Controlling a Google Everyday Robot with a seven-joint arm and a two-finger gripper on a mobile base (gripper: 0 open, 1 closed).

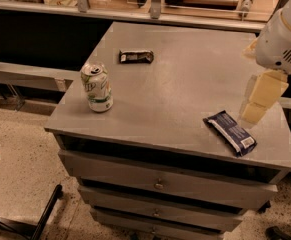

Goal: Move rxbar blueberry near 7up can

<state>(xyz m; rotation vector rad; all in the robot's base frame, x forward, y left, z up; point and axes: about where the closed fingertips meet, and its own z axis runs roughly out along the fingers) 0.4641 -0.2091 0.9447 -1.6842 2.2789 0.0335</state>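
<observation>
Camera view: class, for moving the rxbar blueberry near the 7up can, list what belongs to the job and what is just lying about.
Job: rxbar blueberry, front right; 7up can, upright, front left; tool, at the right edge, beside the bar.
Lying about: small black bar wrapper, at the back; grey drawer cabinet, bearing them all.

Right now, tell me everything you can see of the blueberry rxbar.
The rxbar blueberry is a flat oblong bar in a dark navy-blue wrapper with a white label patch at its nearer end. It lies flat and diagonal on the grey table, close to the near right corner as the camera sees it. Only the table touches it; the gripper hangs just beyond its right side, apart from it.
</observation>
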